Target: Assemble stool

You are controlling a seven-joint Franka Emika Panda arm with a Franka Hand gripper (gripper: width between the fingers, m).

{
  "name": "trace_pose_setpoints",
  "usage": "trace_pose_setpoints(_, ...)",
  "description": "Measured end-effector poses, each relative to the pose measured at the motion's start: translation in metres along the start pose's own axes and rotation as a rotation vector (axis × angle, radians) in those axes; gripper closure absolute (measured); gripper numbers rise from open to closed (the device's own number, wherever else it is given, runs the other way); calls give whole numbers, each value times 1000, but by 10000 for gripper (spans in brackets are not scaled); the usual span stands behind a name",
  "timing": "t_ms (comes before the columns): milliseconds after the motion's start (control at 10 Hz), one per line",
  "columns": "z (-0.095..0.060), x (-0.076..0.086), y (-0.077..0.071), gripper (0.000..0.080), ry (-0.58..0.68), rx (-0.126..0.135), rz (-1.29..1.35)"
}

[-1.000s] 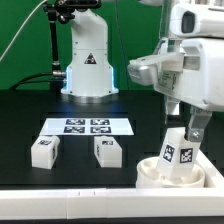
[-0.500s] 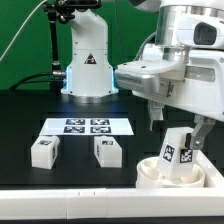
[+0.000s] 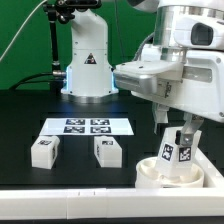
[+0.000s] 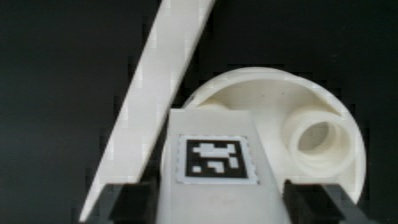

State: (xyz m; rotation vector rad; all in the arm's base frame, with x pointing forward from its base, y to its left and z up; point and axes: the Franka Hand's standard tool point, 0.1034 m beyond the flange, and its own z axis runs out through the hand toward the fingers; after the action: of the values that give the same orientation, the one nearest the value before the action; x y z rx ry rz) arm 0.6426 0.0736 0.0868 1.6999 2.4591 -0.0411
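Note:
The round white seat (image 3: 182, 174) lies at the exterior view's right, by the front rail. One tagged white leg (image 3: 178, 150) stands nearly upright in the seat. My gripper (image 3: 186, 134) comes down over that leg, and its fingers (image 4: 146, 205) press on both sides of it. In the wrist view the leg (image 4: 217, 165) fills the space between the jaws of my gripper (image 4: 228, 206), with the seat (image 4: 285, 105) and one open socket (image 4: 322, 140) beyond. Two more legs (image 3: 44, 150) (image 3: 109, 151) lie loose on the black table at the exterior view's left.
The marker board (image 3: 87, 126) lies behind the loose legs. The arm's white base (image 3: 88, 62) stands at the back. A long white rail (image 3: 70, 204) runs along the front edge and shows in the wrist view (image 4: 169, 70) beside the seat.
The wrist has turned and shifted toward the exterior view's left over the seat. The held leg has kept much the same slight tilt. The loose legs have not moved.

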Motion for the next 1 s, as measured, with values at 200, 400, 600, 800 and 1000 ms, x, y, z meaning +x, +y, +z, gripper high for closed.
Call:
trace_pose_setpoints(200,0,0,0,462,0,0,21)
trace_pose_setpoints(400,0,-1,0,462,1,1,133)
trace_pose_setpoints(600,1,-1,-5,460,-5,29,360)
trace_pose_setpoints(800,1,-1,-8,459,-7,54,582)
trace_pose_setpoints(1000,1,-1,-8,459,2,56,728)
